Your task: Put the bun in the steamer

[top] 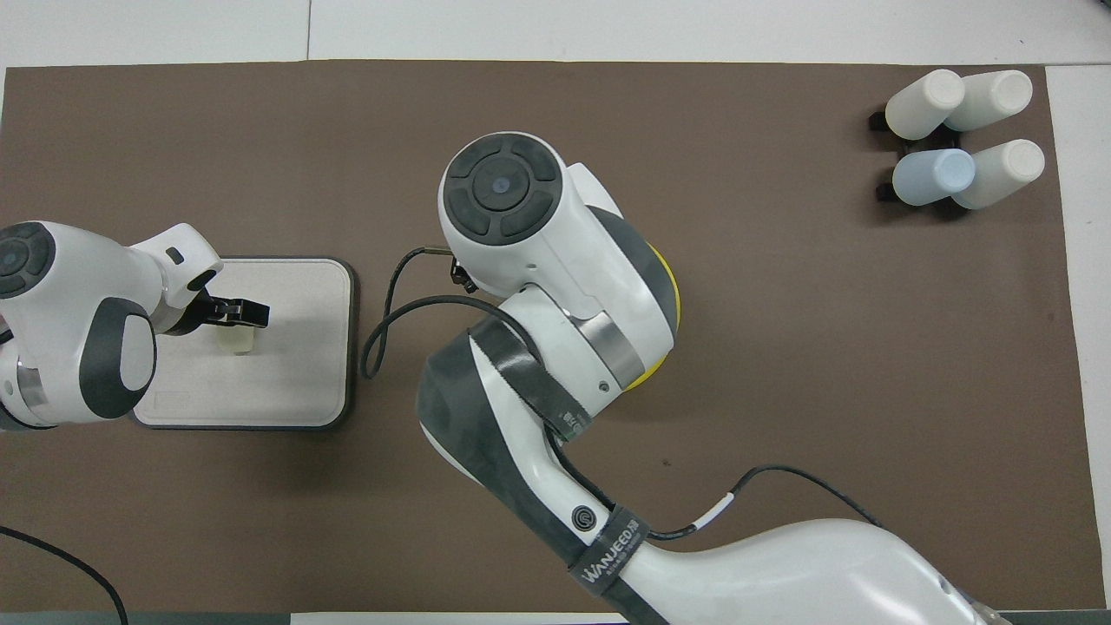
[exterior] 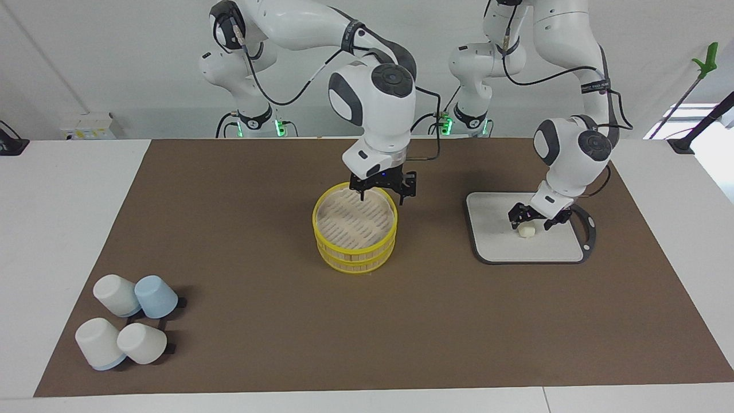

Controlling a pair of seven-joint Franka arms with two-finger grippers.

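Facing view: right gripper hovers well above the steamer, toward the left arm's end; fingers spread, both tips in the air, higher than the rim, nothing held. Steamer is mid-worktop on the brown mat, slatted top showing. Left gripper is down over the bun, fingers spread and straddling it; can't tell if they touch it. Bun lies on the grey board toward the left arm's end, well apart from the steamer. Four upturned cups are clustered at the right arm's end, at the mat corner farthest from the robots.

Overhead view: the right arm's wrist covers nearly all of the steamer, only a yellow rim arc shows; right gripper hidden under it. Left gripper is over the bun, which shows pale just under the fingers on the board. Cups sit at the mat corner farthest from the robots
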